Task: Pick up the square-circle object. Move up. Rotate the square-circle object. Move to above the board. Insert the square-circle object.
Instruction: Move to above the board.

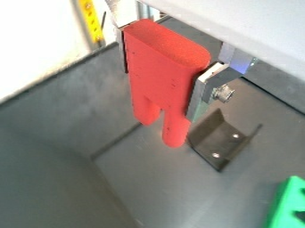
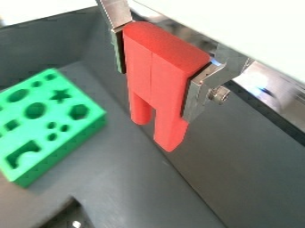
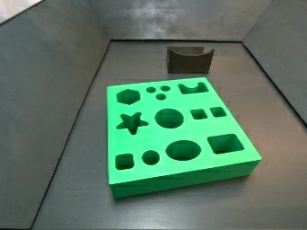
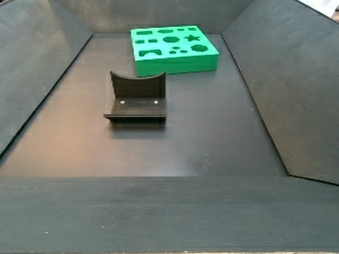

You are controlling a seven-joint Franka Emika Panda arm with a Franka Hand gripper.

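Observation:
In both wrist views my gripper is shut on the square-circle object, a bright red block with two prongs pointing down. It hangs clear of the dark floor. A silver finger presses each flank of the block. The green board lies on the floor off to one side, apart from the block. Both side views show the board with its cut-out holes, but neither the gripper nor the red block.
The dark fixture stands on the floor, apart from the board. Dark sloping walls enclose the bin on all sides. A yellow strip shows beyond one wall.

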